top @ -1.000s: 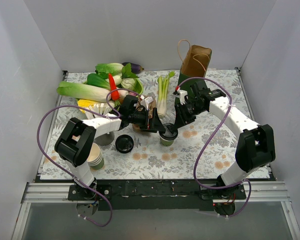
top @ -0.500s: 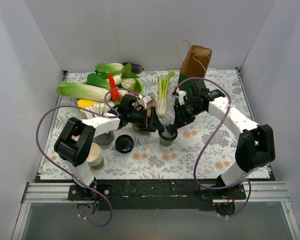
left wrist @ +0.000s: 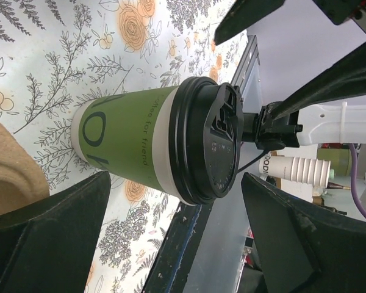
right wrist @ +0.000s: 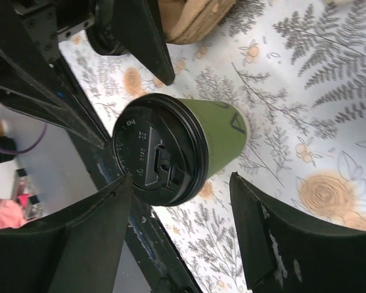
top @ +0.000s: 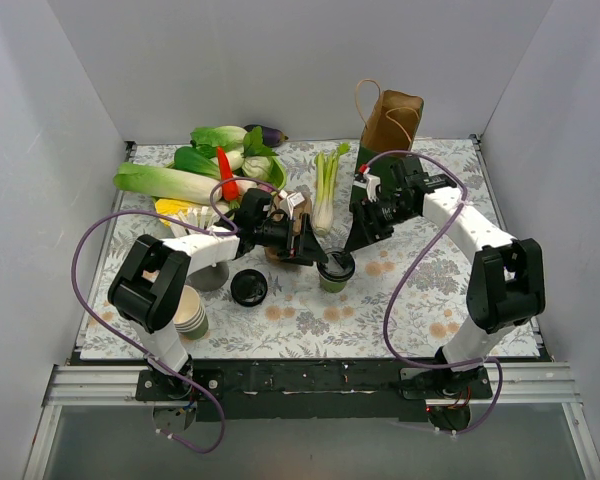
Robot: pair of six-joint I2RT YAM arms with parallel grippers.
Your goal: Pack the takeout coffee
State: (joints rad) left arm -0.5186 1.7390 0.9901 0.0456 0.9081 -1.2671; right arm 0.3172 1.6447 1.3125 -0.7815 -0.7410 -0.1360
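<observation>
While the left end effector and right end effector flank the cup, both spread wide, crowding could topple it.

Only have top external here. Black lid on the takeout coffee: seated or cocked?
Observer: The left wrist view shows it side-on. The black lid sits slightly cocked on the green cup, and its rim looks pressed down unevenly along the side that shows.
Operator: Right gripper clamped on it?
Observer: No. In the right wrist view the right gripper is open, with one finger on each side of the cup. Flowered cloth shows between the cup and the finger on the right of that view.
</observation>
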